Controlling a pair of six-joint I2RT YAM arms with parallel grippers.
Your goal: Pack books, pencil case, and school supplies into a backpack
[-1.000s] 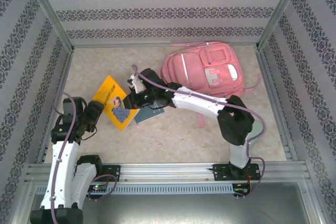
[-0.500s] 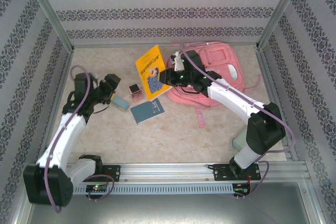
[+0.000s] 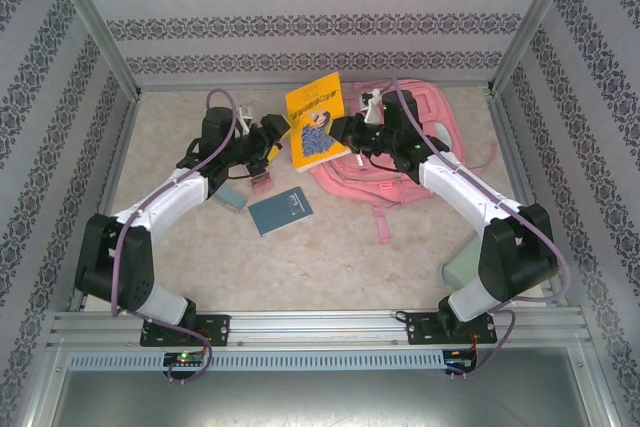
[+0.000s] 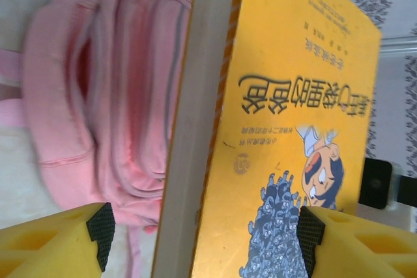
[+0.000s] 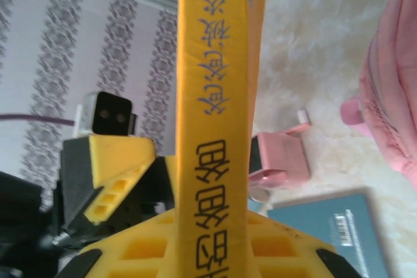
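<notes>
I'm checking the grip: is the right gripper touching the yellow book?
Touching. In the right wrist view the right gripper pinches the yellow book by its spine, with no gap on either side.

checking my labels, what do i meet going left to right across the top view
small pale teal block → shiny pinkish-brown cube-like box → thin yellow book with blue picture → large pink fabric backpack

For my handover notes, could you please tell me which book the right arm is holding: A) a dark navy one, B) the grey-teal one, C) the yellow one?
C: the right arm's jaws pinch the yellow book, while the grey-teal book lies flat on the table.
</notes>
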